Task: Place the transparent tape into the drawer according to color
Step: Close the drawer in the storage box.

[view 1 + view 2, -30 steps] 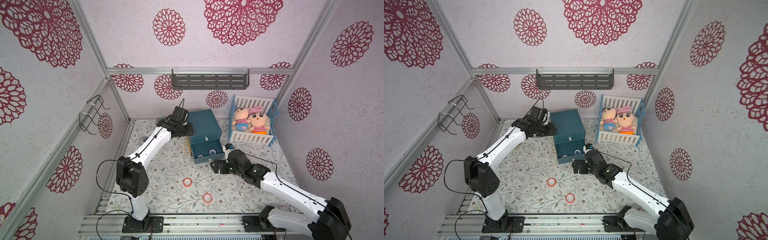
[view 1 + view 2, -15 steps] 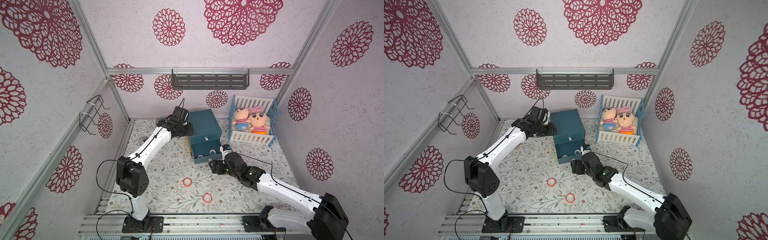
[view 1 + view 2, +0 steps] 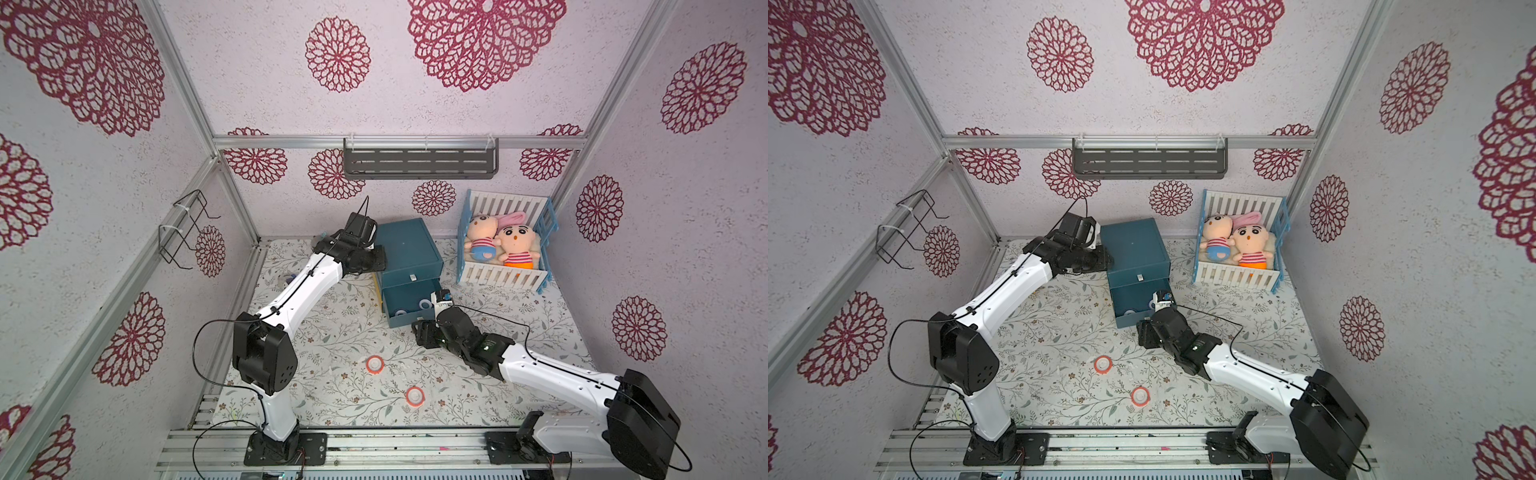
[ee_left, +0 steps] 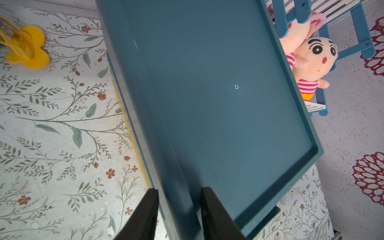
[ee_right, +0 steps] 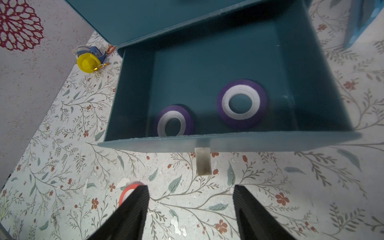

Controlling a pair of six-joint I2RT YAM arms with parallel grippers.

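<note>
- Purple see-through tape rings (image 5: 242, 103), both with white cores, lie flat and apart from each other inside the open teal plastic drawer (image 5: 228, 141), so that colour looks sorted.
- Compared with a second ago, the right gripper (image 5: 190, 189) has moved slightly left, in front of the drawer's face, as seen in a top view (image 3: 424, 332).
- Its jaws have narrowed from their widest but are spread and hold nothing. The small pale pull tab (image 5: 203, 163) lies just ahead of the gap between them.
- My guess is that it will either push this drawer shut or turn to the next colour.
- Two red-orange tape rings (image 3: 375, 365) are unmoved on the floral bench (image 3: 332, 332), at the right gripper's 7 and 6 o'clock.
- No yellow-orange rings are visible.
- The left gripper (image 4: 178, 190) has stayed at the 9 o'clock side of the teal cabinet (image 4: 207, 93), its jaws parted around the top rim, likely to steady it.
</note>
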